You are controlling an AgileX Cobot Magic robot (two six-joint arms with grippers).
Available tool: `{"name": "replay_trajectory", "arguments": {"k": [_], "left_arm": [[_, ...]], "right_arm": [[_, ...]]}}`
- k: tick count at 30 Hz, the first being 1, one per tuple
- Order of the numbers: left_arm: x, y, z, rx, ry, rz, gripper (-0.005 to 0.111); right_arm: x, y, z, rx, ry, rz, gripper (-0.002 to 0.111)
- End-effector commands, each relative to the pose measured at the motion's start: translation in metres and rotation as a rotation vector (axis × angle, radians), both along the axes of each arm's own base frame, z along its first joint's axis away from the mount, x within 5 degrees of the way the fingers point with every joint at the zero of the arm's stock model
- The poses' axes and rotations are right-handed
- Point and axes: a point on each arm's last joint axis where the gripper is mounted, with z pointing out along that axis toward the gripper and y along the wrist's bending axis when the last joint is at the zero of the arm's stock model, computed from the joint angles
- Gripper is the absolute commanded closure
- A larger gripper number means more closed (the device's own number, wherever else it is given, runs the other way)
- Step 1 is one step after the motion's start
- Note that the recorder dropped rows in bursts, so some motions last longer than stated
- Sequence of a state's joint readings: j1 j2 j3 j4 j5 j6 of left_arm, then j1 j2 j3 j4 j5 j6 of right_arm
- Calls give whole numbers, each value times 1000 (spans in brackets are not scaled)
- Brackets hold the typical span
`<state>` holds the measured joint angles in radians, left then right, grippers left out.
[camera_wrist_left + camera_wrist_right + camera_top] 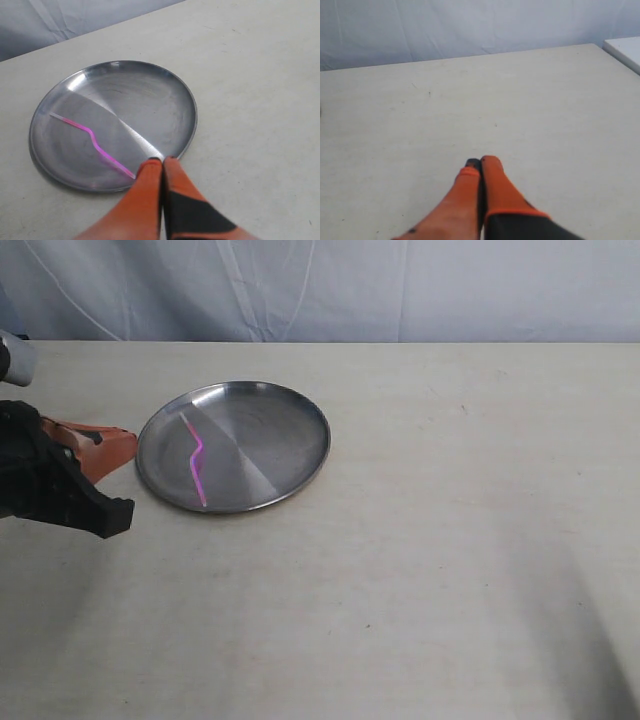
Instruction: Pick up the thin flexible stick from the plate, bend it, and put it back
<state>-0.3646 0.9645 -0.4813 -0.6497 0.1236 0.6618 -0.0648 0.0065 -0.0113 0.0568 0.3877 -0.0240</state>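
Kinked stick (197, 448) lay on the plate (285, 430), toward nine o'clock, so the job looked done! Left gripper (162, 161) and right gripper (480, 162) sat pinched closed, empty.

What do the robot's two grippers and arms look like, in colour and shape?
Both the left gripper and the right gripper have long, tapering orange fingers with black panels nearer the base. The left wrist housing is black and blocky. No cables show.
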Motion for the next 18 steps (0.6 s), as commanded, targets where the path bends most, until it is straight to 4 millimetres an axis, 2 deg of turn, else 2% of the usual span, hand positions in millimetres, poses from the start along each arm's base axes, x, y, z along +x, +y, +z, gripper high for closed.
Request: {"name": "replay_trajectory", "arguments": {"k": [1,18], "left_arm": [[-2,0,0,-1,-7,-5,107],[-2,0,0,-1,-7,-5,107]], "right_arm": [[0,0,-2,39,-16,-18,109],[0,-1,-2,37,-16,-19,109]]}}
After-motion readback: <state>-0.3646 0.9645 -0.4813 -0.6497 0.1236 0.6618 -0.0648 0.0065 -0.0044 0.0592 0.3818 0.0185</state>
